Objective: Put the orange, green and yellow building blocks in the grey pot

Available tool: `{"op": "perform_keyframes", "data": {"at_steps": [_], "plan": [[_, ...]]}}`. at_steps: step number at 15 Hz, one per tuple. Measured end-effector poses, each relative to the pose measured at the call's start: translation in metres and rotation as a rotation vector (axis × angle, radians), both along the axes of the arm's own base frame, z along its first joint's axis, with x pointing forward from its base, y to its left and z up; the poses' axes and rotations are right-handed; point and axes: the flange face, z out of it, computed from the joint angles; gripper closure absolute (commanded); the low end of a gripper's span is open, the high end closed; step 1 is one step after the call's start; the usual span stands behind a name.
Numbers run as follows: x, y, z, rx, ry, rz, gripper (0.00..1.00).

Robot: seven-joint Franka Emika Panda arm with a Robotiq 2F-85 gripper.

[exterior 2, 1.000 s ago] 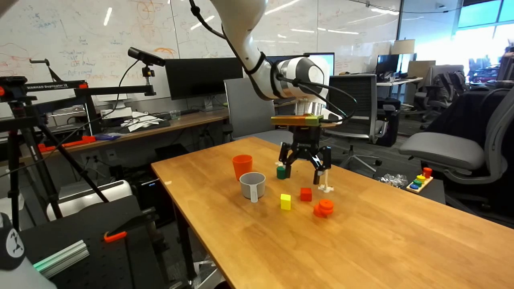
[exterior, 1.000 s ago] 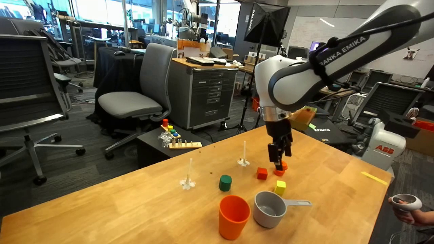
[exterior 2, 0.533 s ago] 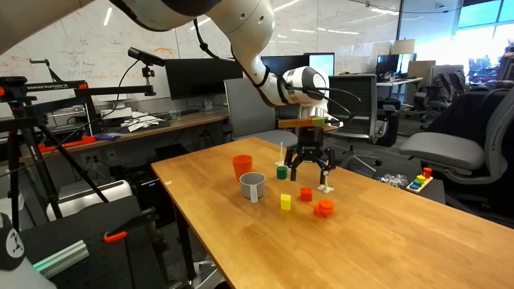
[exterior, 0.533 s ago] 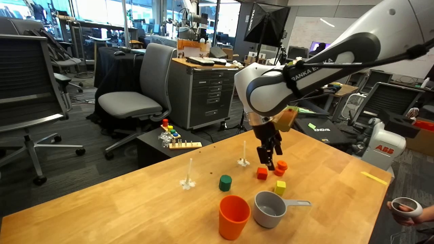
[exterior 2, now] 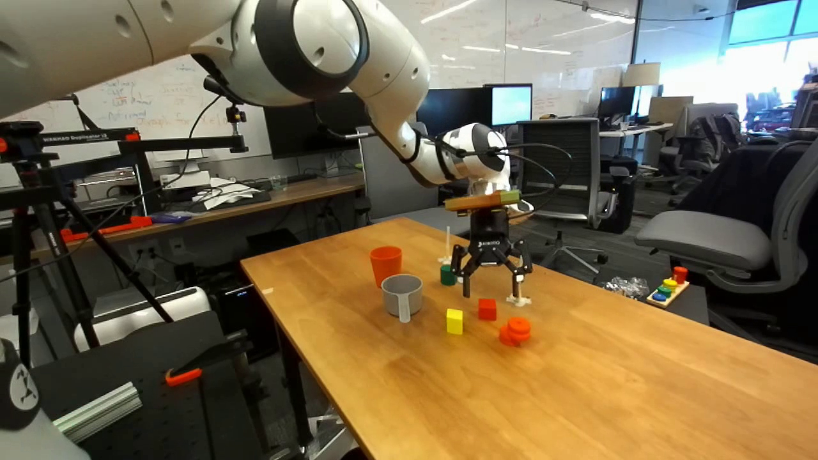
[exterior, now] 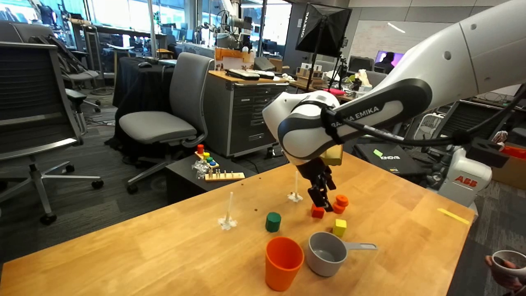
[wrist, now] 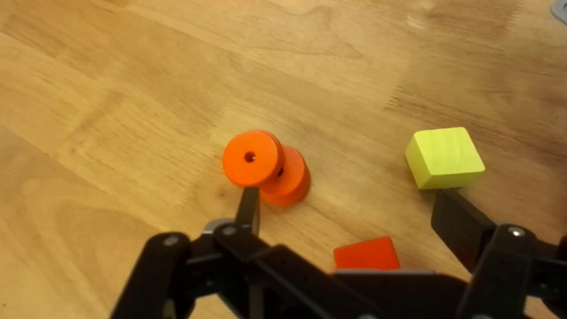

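Two orange round blocks, an upper one [exterior: 342,200] resting off-centre on a lower one [exterior 2: 507,337], lie on the table. The yellow block [exterior: 339,227] stands close to the grey pot [exterior: 324,269], which is empty. The green block [exterior: 273,222] stands apart; it also shows in an exterior view [exterior 2: 448,275] and is outside the wrist view. My gripper [exterior 2: 491,295] is open and empty above the table, over the red cube's area. In the wrist view the gripper [wrist: 347,195] has one fingertip before the orange blocks [wrist: 251,158] and the other before the yellow block [wrist: 447,155].
A red cube [exterior 2: 487,310] sits between the yellow and orange blocks. An orange cup [exterior: 280,273] stands beside the pot. Two thin upright sticks [exterior: 296,183] are taped to the table [exterior 2: 575,383] near its edge. A person's hand [exterior: 507,279] holds a VR controller off the table.
My open gripper has moved away from above the orange blocks toward the red cube and tilted slightly. It sits a little lower in both exterior views. The blocks, pot and cup have not moved.
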Motion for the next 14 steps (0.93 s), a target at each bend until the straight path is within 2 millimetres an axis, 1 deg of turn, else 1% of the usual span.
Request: {"op": "perform_keyframes", "data": {"at_steps": [2, 4, 8, 11, 14], "plan": [[-0.001, 0.012, -0.011, 0.001, 0.008, 0.028, 0.0], [-0.001, 0.021, -0.015, 0.0, 0.007, 0.039, 0.0], [0.001, 0.023, -0.015, 0.004, -0.004, 0.044, 0.0], [0.009, 0.025, -0.016, 0.033, -0.061, 0.065, 0.0], [0.015, 0.033, -0.016, 0.066, -0.116, 0.09, 0.0]]}}
